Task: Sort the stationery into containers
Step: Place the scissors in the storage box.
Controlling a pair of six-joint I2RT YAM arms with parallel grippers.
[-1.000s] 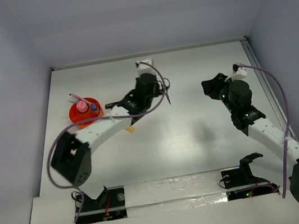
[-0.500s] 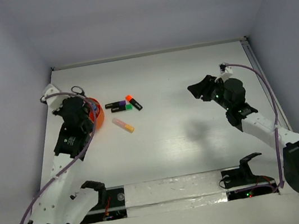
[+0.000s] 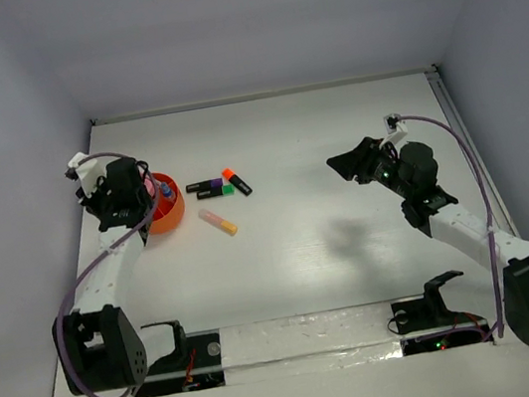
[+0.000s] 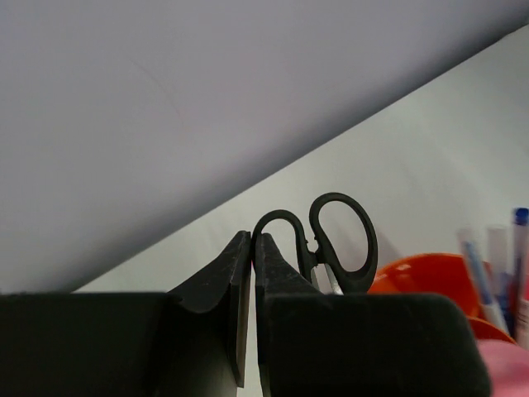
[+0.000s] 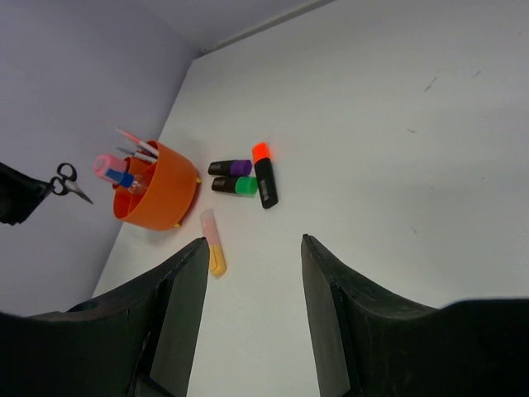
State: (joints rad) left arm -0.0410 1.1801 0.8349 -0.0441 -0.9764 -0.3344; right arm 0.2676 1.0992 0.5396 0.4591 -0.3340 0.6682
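Orange cup (image 5: pixel 157 198) is partly filled. Scissors (image 4: pixel 316 252) are clamped in the left tool (image 4: pixel 252 241). The right tool (image 5: pixel 252 246) is spread empty, and four markers (image 5: pixel 234 185) are unsorted.

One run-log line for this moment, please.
left tool: shut on scissors, beside cup | right tool: open, empty | highlighters, marker: on table

A white table (image 3: pixel 356 265) is seen, enclosed by pale grey walls: a back wall (image 3: pixel 256 18) on the far side, a left wall (image 3: pixel 3 200) and a right wall (image 3: pixel 518 17). Along the near edge a white board (image 3: pixel 306 333) is laid, crossed by a shiny strip of tape (image 3: pixel 310 359). A thin metal rail (image 3: pixel 448 99) is fitted along the table's right edge.
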